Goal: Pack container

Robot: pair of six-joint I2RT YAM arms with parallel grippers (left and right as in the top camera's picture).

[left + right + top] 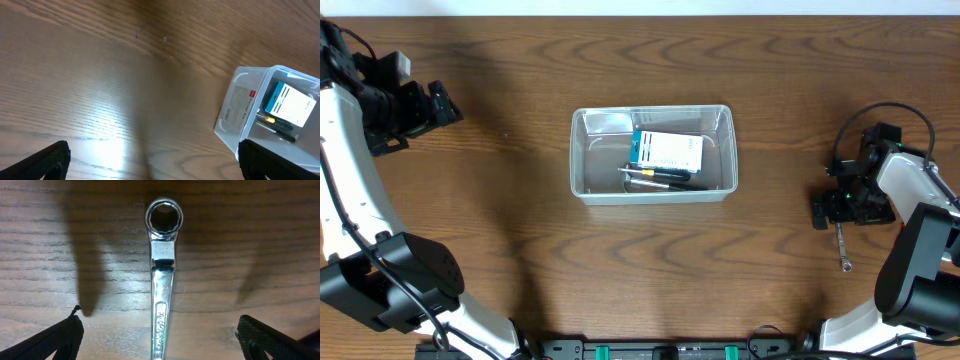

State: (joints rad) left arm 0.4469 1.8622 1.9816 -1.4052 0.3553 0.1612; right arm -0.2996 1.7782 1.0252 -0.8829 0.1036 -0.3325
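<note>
— Spanning the whole view, the wooden worktop (500, 200) carries what at its middle?
— The clear container (577, 150), holding a blue-and-white box (666, 152) and some dark-handled tools (660, 177).
— And to either side?
— The left fingers (50, 160) spread wide, holding nothing, well apart from the container. The right fingers (60, 340) gape just as wide, either side of a wrench (162, 275) lying on the wood, not touching it.

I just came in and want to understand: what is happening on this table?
A two-armed robot is packing a clear container in the middle of the table. It already holds a blue-and-white box and some slim dark tools. The right gripper is open over a wrench lying on the table, jaws on either side, not gripping it. The left gripper is open over bare wood, apart from the container.
</note>
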